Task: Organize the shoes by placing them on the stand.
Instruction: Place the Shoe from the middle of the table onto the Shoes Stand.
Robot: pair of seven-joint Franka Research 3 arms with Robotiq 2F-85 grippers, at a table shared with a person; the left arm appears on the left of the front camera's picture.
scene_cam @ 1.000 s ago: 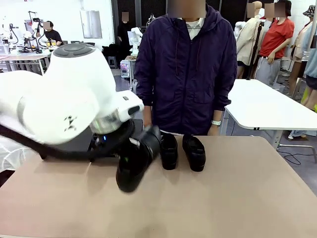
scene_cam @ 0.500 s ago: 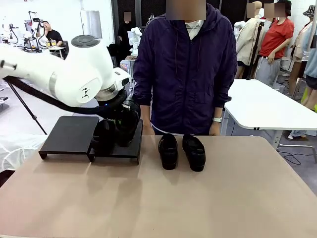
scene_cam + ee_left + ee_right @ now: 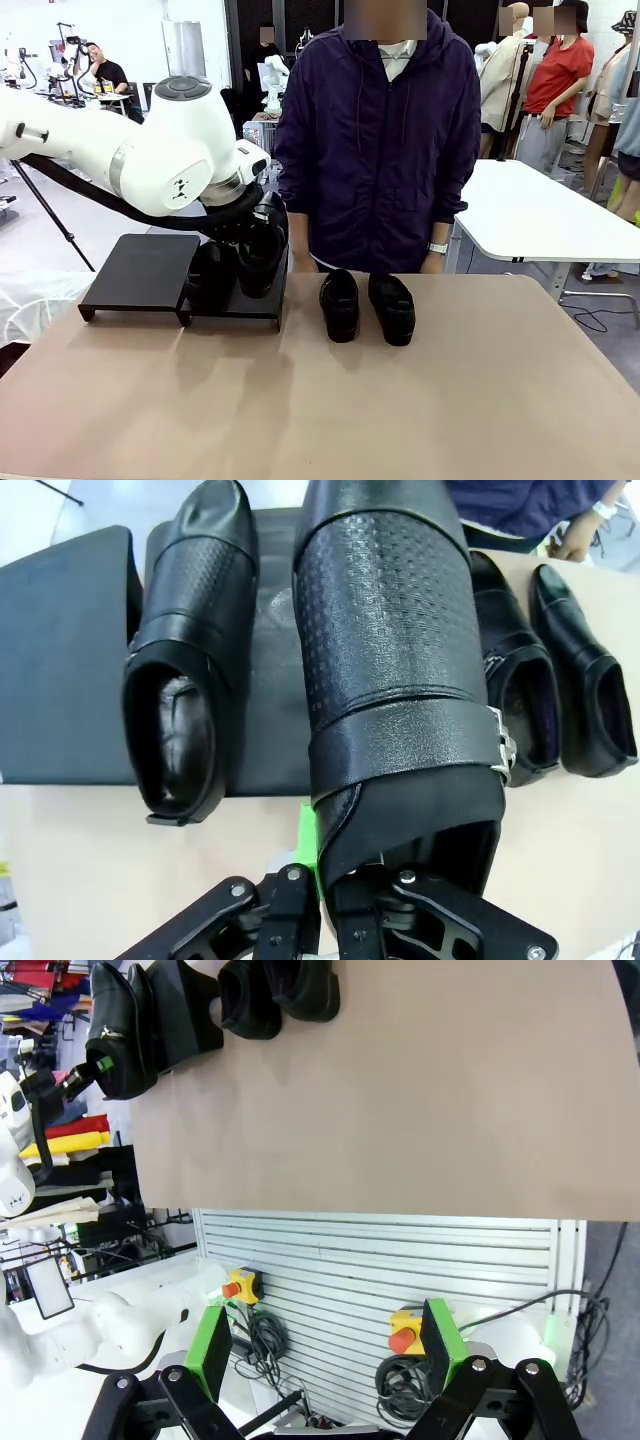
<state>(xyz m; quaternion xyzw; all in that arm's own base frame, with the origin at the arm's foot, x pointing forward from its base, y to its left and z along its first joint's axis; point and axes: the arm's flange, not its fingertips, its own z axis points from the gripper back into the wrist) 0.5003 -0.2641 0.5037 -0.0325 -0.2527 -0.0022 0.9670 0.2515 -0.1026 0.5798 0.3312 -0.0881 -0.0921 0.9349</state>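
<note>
My left gripper (image 3: pixel 256 222) is shut on the heel rim of a glossy black shoe (image 3: pixel 262 258), one green pad (image 3: pixel 308 836) pressed against its edge. The shoe (image 3: pixel 390 650) hangs toe-up over the right platform of the black stand (image 3: pixel 232 303); whether its heel touches I cannot tell. Beside it another shoe (image 3: pixel 209 275) lies on that platform (image 3: pixel 262 690). The left platform (image 3: pixel 140 272) is bare. Two more shoes (image 3: pixel 340 305) (image 3: pixel 392 308) stand side by side on the table in front of the person. My right gripper (image 3: pixel 325 1345) is open, off the table's near edge.
A person in a dark purple jacket (image 3: pixel 378 140) stands at the far edge, hands low behind the table. The beige tabletop (image 3: pixel 420 400) stretches bare across the front and right. A white table (image 3: pixel 540 215) stands behind on the right.
The left arm carried the shoe from over the table's middle back and left to the stand's right platform, then nudged slightly right. The right arm has not moved.
</note>
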